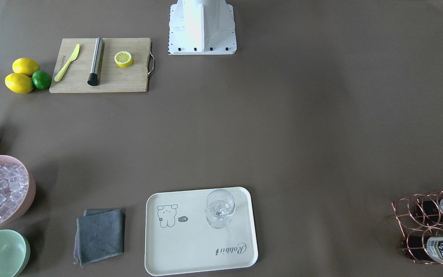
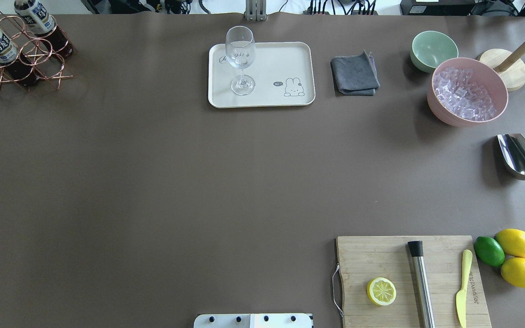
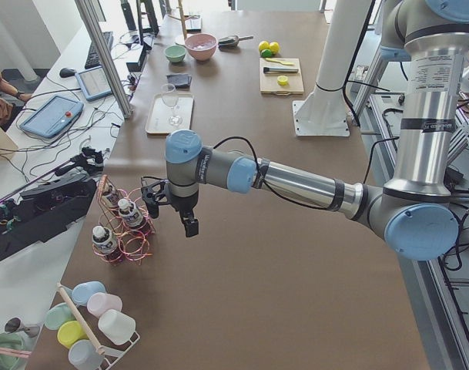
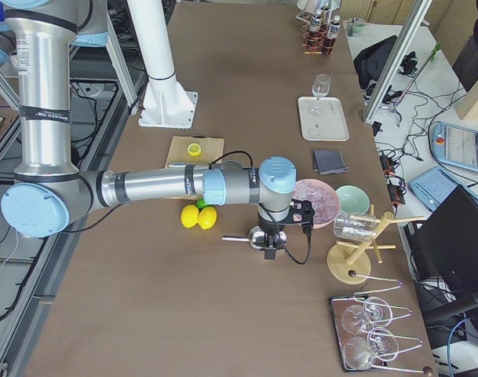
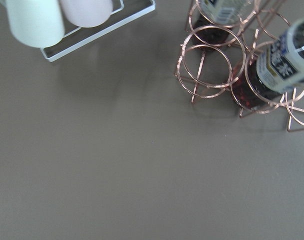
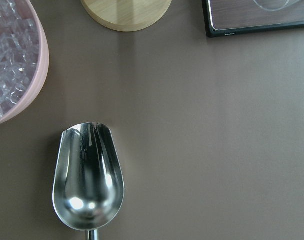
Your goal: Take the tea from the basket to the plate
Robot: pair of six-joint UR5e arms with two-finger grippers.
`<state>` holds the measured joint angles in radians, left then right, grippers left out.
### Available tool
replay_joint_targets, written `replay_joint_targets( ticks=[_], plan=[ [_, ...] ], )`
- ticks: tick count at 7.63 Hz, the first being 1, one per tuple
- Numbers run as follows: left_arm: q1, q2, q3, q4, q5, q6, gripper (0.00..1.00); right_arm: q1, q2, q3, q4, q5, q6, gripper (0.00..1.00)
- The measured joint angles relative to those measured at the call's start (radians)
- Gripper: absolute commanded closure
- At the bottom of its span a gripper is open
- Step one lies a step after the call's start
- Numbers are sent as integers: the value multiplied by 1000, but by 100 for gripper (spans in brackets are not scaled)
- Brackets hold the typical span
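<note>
**Tea at two o'clock: the left arm's reach**

My left jaws are apart, though only the side camera catches them. They hang over bare desk (image 5: pixel 117 165) just beside the basket (image 5: pixel 206 65). In my left wrist view the basket sits at two o'clock. The nearest tea (image 5: pixel 284 60) stands cap-up in a ring cell, long axis roughly vertical, so I judge I must shift that way, then descend. From my base, overhead, the plate (image 2: pixel 280 59) lies at twelve o'clock, well apart from the basket at ten. My right jaws, also apart, hang over the ice scoop (image 6: pixel 88 175), so the left arm (image 3: pixel 296 181) is far nearer.
</note>
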<state>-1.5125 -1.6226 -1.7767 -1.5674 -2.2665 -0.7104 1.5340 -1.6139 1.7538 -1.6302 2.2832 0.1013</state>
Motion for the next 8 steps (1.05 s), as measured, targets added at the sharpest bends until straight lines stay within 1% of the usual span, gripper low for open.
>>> replay_joint_targets(
  ticks=[1, 2, 3, 4, 5, 6, 7, 8],
  plan=[
    [-26, -50, -15, 116, 4, -72, 1, 0, 0, 1, 1, -1, 0, 0],
    [-76, -154, 1, 285, -10, -115, 1, 0, 0, 2, 2, -2, 0, 0],
    [-124, -274, 37, 445, -30, -149, 1, 0, 0, 1, 2, -3, -1, 0],
    [-165, -341, 61, 522, -43, -226, 1, 0, 0, 1, 3, -4, -1, 0],
    [-185, -369, 77, 530, -49, -349, 1, 0, 0, 1, 3, -4, -1, 0],
    [-194, -383, 114, 497, -52, -472, 1, 0, 0, 1, 3, -4, -2, 0],
    [-198, -395, 175, 445, -55, -561, 1, 0, -1, 0, 3, -4, -2, 0],
    [-196, -428, 261, 384, -56, -644, 1, 0, -1, -1, 3, -4, -2, 0]
  ],
)
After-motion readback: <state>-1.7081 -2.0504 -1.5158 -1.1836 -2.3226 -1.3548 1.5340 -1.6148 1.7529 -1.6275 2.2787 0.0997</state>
